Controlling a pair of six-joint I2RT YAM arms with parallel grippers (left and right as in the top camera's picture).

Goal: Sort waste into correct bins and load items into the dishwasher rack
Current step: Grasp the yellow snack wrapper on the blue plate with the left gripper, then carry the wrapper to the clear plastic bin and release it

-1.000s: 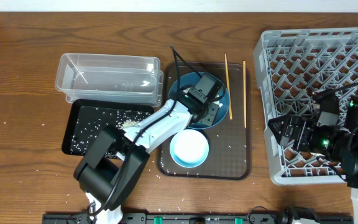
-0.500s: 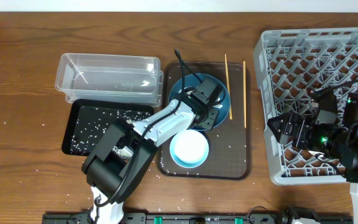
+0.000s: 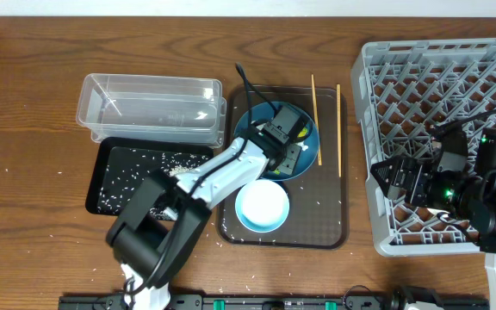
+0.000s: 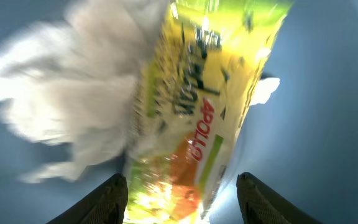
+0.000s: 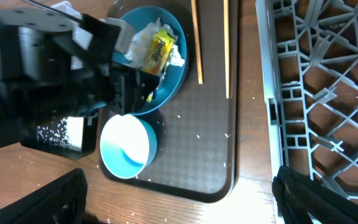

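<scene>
Wood-grain brown tabletop (image 3: 24, 103) carries everything, with a pale strip of wall (image 3: 145, 7) along its far edge. At left sit one clear tub (image 3: 149, 108) with rounded corners and, just beside its near side, one glossy black tray (image 3: 114, 185) speckled with white rice grains (image 3: 136, 172). More grains lie loose on the wood.

In the centre, a dark brown textured serving tray (image 3: 325, 228) holds one dark blue plate (image 5: 171, 74), one white bowl (image 3: 262, 207) with a pale blue rim, and two thin chopsticks (image 3: 315, 112) lying side by side, apart. On the plate rest one yellow-green printed wrapper (image 5: 156, 50) and one wad of crumpled white tissue (image 5: 132, 38).

The left gripper (image 4: 182, 199) hangs over the plate, fingers spread, with the wrapper's end between them, not pinched. At right stands one grey lattice rack (image 3: 455, 95). The right gripper (image 5: 179, 193) hovers by its left edge, spread wide and grasping nothing.
</scene>
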